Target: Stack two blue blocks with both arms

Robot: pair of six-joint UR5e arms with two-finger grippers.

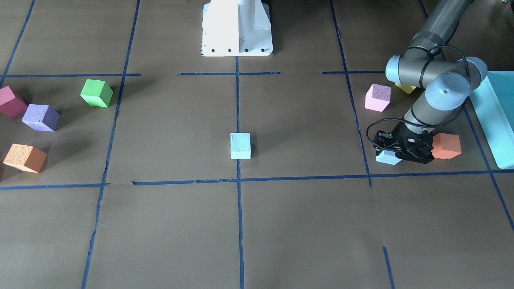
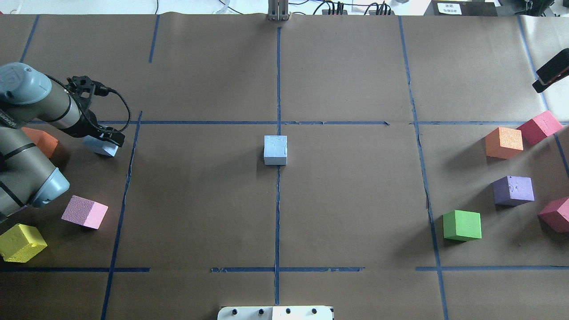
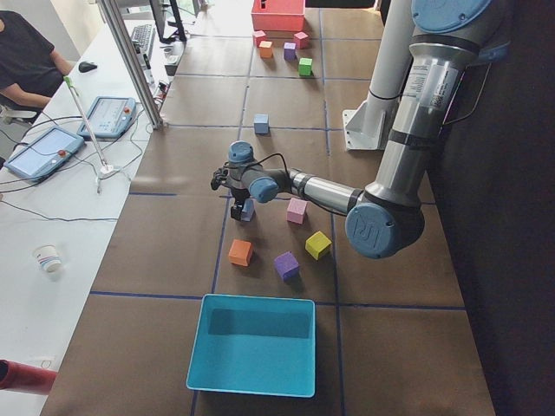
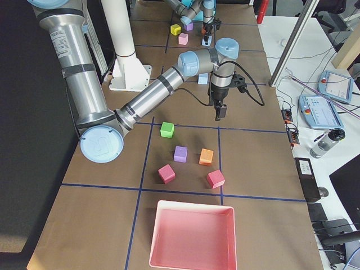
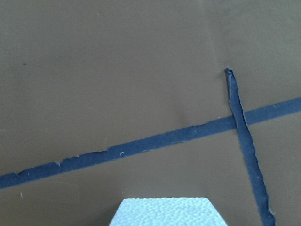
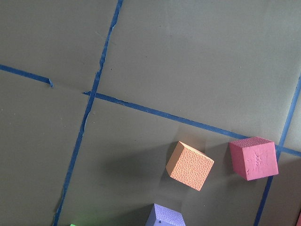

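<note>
two blue blocks apart: centre block [image 2: 275, 150] on desk [image 2: 355, 200], side block [image 1: 387, 157] at left claw [image 2: 106, 141]. pick-up judged under way; lift and carry to centre needed next. closure of left claw and right claw [image 2: 551, 73] cannot be told.

**One reaches low, one hangs high**

The left arm [image 1: 437, 24] stretches out to the left side with its wrist bent down. The left gripper [image 1: 395, 152] sits low at the table [image 1: 305, 224], fingers [image 2: 114, 138] either side of a blue block [image 1: 386, 159]; their grip cannot be judged. The right arm [image 4: 152, 93] extends over the right side, and the right gripper [image 4: 218, 111] points straight down, well above the table.
</note>
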